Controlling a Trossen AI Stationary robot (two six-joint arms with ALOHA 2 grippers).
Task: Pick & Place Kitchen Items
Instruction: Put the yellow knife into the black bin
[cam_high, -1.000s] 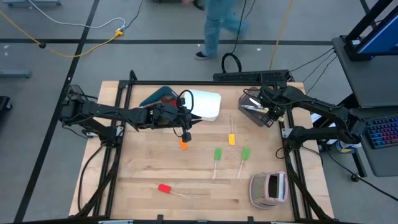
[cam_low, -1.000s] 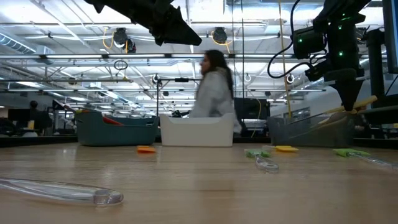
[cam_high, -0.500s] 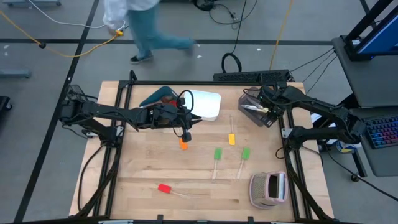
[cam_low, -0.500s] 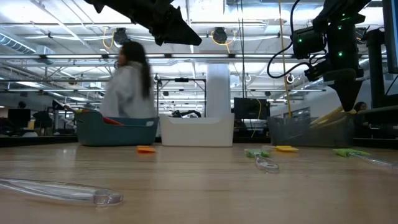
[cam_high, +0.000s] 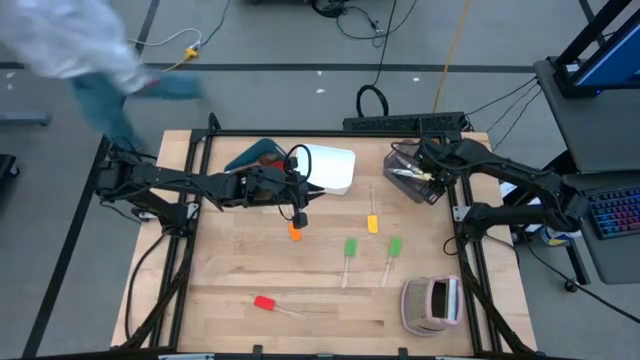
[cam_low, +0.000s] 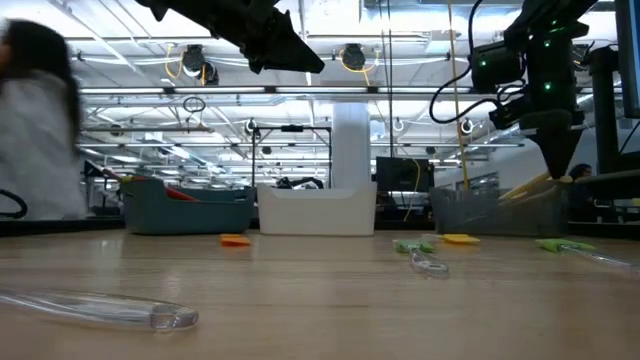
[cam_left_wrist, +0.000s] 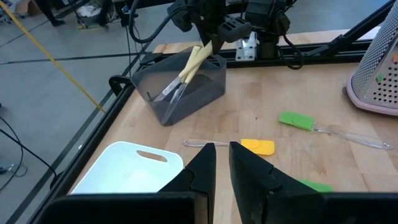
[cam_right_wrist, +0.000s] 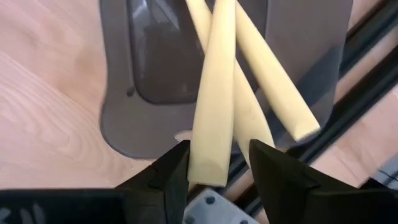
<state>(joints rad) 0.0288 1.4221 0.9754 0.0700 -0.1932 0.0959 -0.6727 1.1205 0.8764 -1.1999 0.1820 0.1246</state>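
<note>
Pale-handled knives (cam_right_wrist: 214, 93) lean in the grey bin (cam_high: 412, 172) at the table's far right corner, handles sticking up over its rim. The right gripper (cam_right_wrist: 214, 163) hangs over that bin with one handle between its fingers (cam_right_wrist: 171, 171); the handle sits in the gap with the finger on one side against it and a sliver of space on the other, so whether it is truly clamped I cannot tell. The left wrist view shows the same gripper (cam_left_wrist: 208, 34) above the bin (cam_left_wrist: 186, 87) with two pale handles crossing below it.

The left gripper (cam_left_wrist: 222, 163) hovers above the table's middle, beside the white bin (cam_high: 330, 168), its fingers (cam_left_wrist: 202, 165) parted by a narrow gap and holding nothing. Close by it on the wood lies the orange spatula (cam_high: 294, 232). Further right lie the yellow spatula (cam_high: 372, 224) and two green spatulas (cam_high: 349, 248) side by side, the second (cam_high: 394, 246) nearer the right edge. The red spatula (cam_high: 264, 303) lies near the front edge, well apart from the rest. The teal bin (cam_high: 250, 157) stands left of the white one, mostly hidden under the left arm. The pink-grey striped object (cam_high: 432, 304) rests at the front right corner. A blurred person (cam_high: 85, 50) is on the floor beyond the table's far left corner
</note>
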